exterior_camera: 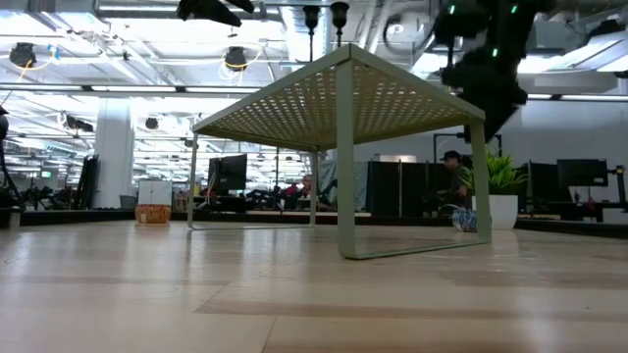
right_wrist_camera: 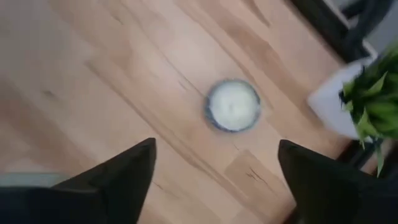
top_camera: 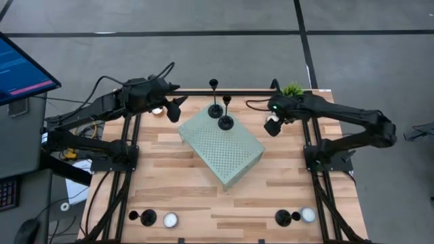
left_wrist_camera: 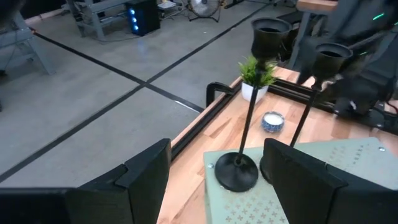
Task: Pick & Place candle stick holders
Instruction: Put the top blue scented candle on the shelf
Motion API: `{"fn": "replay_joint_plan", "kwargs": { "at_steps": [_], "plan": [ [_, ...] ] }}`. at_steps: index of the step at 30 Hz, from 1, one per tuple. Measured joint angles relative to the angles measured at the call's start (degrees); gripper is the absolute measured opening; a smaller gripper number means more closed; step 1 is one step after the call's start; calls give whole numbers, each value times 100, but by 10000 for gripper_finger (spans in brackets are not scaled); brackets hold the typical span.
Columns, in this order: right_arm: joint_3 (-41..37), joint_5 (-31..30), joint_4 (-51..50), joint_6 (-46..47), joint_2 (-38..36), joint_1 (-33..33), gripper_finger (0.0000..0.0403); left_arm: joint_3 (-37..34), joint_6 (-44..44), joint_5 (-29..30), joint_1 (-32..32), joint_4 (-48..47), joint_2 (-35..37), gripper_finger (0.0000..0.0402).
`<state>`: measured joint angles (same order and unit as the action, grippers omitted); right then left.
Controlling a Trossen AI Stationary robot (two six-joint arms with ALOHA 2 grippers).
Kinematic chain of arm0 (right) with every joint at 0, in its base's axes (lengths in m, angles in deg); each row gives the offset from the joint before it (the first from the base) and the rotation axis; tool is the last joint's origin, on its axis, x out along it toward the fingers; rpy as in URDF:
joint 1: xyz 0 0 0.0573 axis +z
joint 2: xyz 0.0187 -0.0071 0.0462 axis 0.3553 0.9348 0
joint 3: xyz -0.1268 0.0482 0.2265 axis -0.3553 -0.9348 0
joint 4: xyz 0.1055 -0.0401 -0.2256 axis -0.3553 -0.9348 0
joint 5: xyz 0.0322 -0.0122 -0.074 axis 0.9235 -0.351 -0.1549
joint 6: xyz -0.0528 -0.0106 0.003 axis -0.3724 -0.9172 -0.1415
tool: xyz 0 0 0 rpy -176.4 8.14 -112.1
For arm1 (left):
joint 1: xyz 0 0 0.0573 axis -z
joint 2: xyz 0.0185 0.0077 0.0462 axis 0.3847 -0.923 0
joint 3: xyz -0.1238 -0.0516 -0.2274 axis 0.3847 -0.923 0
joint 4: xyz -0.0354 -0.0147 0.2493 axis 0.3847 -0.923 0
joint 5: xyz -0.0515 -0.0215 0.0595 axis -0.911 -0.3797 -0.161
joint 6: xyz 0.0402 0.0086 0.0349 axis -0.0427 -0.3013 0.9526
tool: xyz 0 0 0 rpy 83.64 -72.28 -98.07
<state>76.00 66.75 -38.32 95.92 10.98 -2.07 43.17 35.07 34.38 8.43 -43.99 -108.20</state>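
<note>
Black candle stick holders: two on the green rack, two at the near bench edge.

Perforated green rack (top_camera: pixel 222 144) sits mid-bench (top_camera: pixel 176 190). Two holders stand upright on its far corner, first holder (top_camera: pixel 215 108) and second holder (top_camera: pixel 226 120), just beside each other. Left hand (left_wrist_camera: pixel 214 180) hovers just left of that pair, fingers spread, holding nothing; both stems show ahead of it between its fingers. Right hand (right_wrist_camera: pixel 214 177) hovers right of the pair, by the potted plant (top_camera: pixel 293 89), fingers spread and empty, with a tealight (right_wrist_camera: pixel 233 105) on the wood under it. Third holder (top_camera: pixel 147 217) and fourth holder (top_camera: pixel 283 217) sit well apart from both hands on the near edge, each beside a tealight.
</note>
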Motion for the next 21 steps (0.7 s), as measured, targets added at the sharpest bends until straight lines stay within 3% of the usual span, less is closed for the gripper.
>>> {"fn": "replay_joint_plan", "kwargs": {
  "at_steps": [6,14,21],
  "plan": [
    [-142,296,142,-28,655,-688,395,0,-2,-16,0,21,0,258],
    [-143,620,1038,-45,1186,-1362,386,0,-13,-18,-2,23,0,258],
    [-142,771,1123,-46,1515,-1551,396,0,-122,-18,0,48,0,258]
  ]
}}
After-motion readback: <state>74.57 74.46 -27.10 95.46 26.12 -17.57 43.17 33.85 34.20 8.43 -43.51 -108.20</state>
